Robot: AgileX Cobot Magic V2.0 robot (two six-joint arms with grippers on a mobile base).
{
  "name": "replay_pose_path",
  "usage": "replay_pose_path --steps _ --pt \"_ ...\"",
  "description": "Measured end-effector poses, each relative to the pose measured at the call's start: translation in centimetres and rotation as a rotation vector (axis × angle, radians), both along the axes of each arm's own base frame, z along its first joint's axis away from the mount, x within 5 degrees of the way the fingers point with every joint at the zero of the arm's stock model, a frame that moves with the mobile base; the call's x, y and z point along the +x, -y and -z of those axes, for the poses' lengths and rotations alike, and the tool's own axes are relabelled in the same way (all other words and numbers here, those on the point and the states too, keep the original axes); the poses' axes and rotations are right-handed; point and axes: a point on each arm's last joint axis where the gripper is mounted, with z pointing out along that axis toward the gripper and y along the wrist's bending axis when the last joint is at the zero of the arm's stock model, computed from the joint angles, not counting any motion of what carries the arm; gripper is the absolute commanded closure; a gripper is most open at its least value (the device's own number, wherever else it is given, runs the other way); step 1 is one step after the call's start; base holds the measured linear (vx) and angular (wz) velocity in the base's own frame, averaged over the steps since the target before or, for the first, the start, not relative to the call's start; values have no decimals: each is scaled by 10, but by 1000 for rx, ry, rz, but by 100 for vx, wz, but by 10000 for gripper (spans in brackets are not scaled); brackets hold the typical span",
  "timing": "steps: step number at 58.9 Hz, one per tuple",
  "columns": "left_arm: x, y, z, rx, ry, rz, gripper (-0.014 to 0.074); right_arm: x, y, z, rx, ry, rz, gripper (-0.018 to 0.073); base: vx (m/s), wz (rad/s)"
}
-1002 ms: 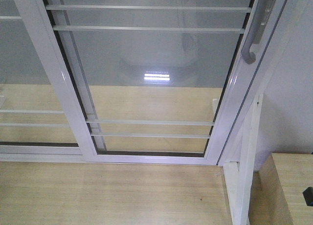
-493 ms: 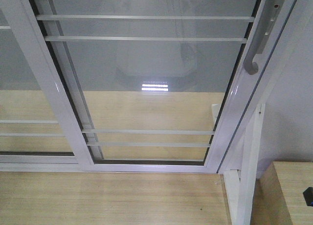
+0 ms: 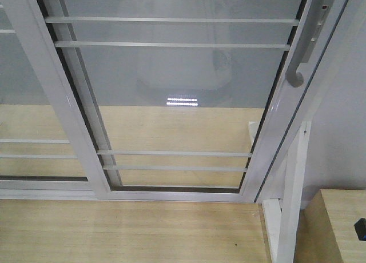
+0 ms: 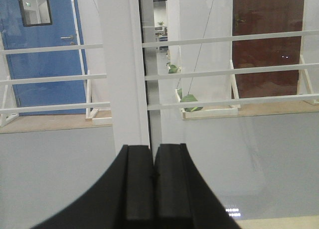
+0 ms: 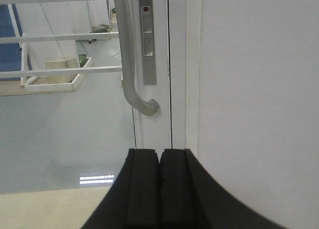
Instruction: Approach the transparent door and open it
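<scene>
The transparent door (image 3: 177,74) fills the front view: clear glass in a glossy white frame with thin white bars. Its long curved grey handle (image 3: 303,51) runs along the right stile. In the right wrist view the handle (image 5: 129,55) hangs just above and left of my right gripper (image 5: 160,152), which is shut on nothing and apart from it. My left gripper (image 4: 153,152) is also shut and empty, facing the white stile (image 4: 122,64) where the two panels overlap. Neither gripper shows in the front view.
A similar glass panel without a handle (image 3: 23,103) stands to the left. A white wall (image 5: 259,89) borders the door on the right. A white post (image 3: 289,206) and a wooden box (image 3: 337,223) sit at the lower right on the wooden floor (image 3: 126,228).
In the front view the door and its bars have shifted lower in the picture from where they were earlier. Almost nothing has moved in the last half second.
</scene>
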Motion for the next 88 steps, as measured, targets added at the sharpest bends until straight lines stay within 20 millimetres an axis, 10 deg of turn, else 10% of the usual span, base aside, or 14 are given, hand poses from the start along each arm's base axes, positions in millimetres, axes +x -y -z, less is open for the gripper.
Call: replay_pose_path --steps 67,88 --pt "0 0 0 0 0 0 603 0 0 -1 -1 14 1 565 0 0" --pt "-1 0 -9 -3 102 -5 603 -1 1 -23 -2 251 13 565 0 0"
